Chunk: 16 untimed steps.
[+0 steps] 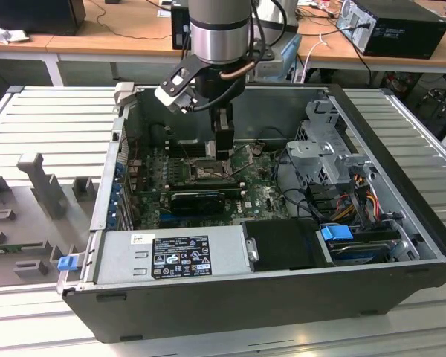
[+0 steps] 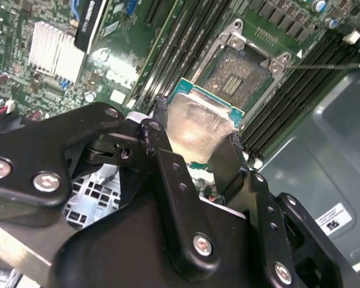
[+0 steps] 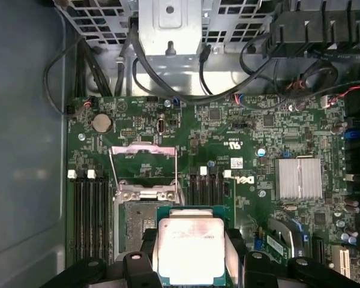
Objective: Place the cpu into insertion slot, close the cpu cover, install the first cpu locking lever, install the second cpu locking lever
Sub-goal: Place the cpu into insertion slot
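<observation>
I am holding the cpu [image 3: 191, 249] in the gripper [image 2: 197, 135], its fingers [image 2: 229, 161] pinching the chip by two opposite edges so that the silver top is lying level and the underside is facing the motherboard [image 3: 258, 120]. The chip looks to be hanging just above the board, beside the insertion slot [image 3: 135, 223] and not yet in it. The slot is lying bare between the memory slots [image 3: 87, 204], toward one edge of the board. The cpu cover [image 3: 143, 146] is standing swung back on its hinge, leaving the socket free to take the chip.
</observation>
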Each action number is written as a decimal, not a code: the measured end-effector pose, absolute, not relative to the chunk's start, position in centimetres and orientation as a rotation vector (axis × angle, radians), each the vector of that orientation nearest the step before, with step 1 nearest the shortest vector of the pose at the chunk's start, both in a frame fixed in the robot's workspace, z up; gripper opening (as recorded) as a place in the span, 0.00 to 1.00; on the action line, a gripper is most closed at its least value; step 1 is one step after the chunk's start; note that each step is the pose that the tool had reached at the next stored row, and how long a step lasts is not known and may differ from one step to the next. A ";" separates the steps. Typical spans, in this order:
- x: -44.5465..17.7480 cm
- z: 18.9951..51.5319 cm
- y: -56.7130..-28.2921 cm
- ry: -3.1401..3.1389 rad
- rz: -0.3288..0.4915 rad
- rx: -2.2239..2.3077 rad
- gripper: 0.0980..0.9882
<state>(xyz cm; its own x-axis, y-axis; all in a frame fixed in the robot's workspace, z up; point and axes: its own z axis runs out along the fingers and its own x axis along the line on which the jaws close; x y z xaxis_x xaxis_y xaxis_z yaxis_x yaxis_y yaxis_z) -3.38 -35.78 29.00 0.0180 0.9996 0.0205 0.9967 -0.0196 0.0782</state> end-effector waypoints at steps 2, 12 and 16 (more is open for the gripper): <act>-3.6 28.3 -35.5 2.184 0.108 2.198 0.48; -3.9 25.6 -34.5 2.216 0.109 2.167 0.48; -4.1 25.1 -34.1 2.218 0.115 2.170 0.48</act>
